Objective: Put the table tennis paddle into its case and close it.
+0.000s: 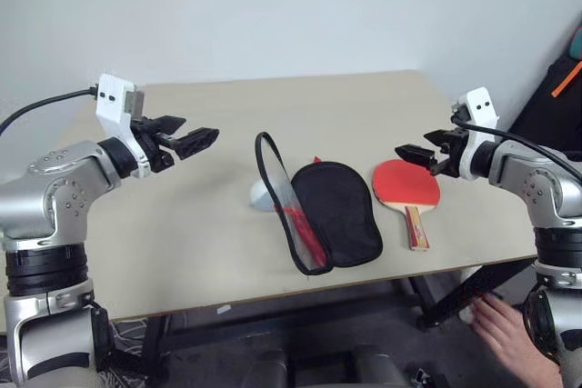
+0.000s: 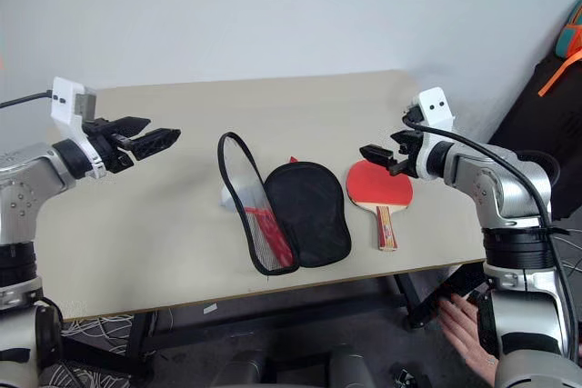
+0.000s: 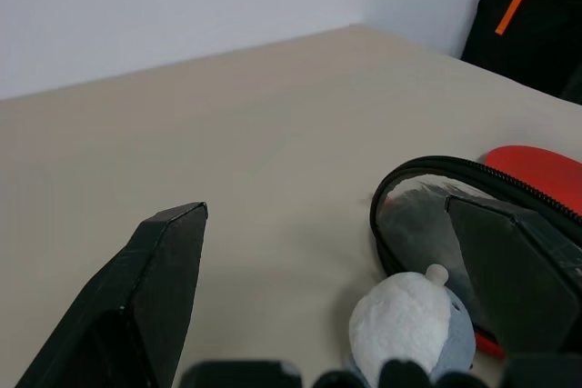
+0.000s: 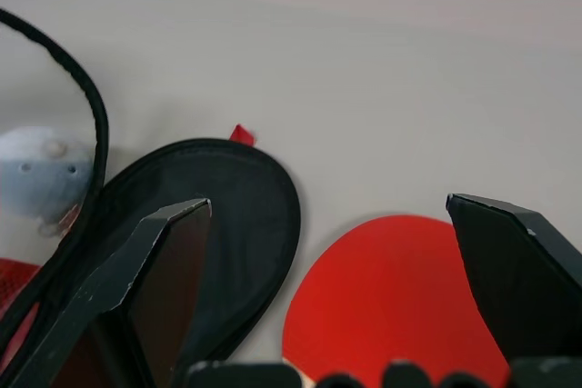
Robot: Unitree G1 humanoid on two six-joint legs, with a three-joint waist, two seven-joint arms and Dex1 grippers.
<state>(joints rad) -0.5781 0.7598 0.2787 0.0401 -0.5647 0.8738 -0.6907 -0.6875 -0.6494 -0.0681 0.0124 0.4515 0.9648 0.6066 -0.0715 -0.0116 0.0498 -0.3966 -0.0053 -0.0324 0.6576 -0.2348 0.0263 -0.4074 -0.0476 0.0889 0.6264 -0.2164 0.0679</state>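
paddle-to-hand geometry before any pickup. table tennis paddle [image 1: 406, 187] lies flat on the table [image 1: 209, 243] toward its right edge, red blade toward the far edge, wooden handle pointing back to the near edge, so its long axis runs far-to-near. right gripper [image 1: 420, 157] hovers well above the blade's far-right rim, fingers spread wide and empty; the paddle sits directly below and slightly ahead of it, as the right wrist view confirms. left gripper [image 1: 188, 137] hangs over the left half of the table, likewise wide and empty, well apart from the paddle. case [image 1: 320, 215] lies unzipped between the two, just left of the paddle, black lining up, mesh flap raised on its left side; a small white-grey plush toy [image 1: 261, 195] rests beside that flap. judged nearer arm: right; the handle offers the likeliest grip.
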